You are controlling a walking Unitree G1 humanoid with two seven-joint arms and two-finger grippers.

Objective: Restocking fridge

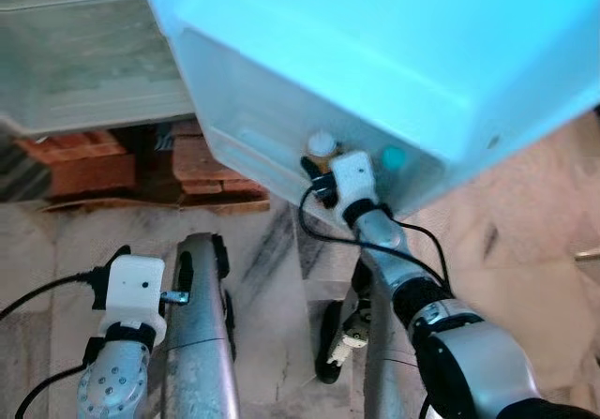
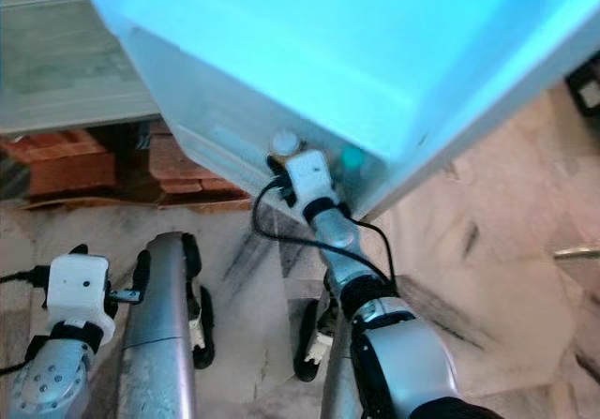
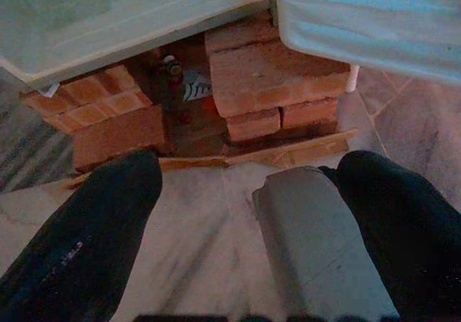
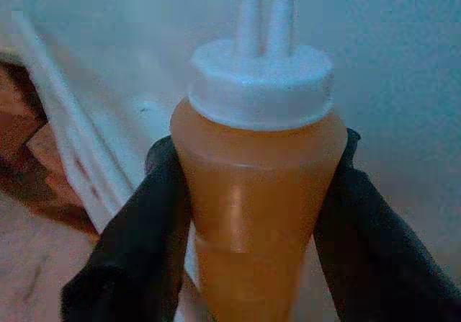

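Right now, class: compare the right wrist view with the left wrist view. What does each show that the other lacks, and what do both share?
Right wrist view alone: the right claw shut on an orange bottle with a white cap.

Left wrist view alone: the open left claw over the floor, facing bricks under the fridge.

Both: the pale fridge door and black claw fingers.
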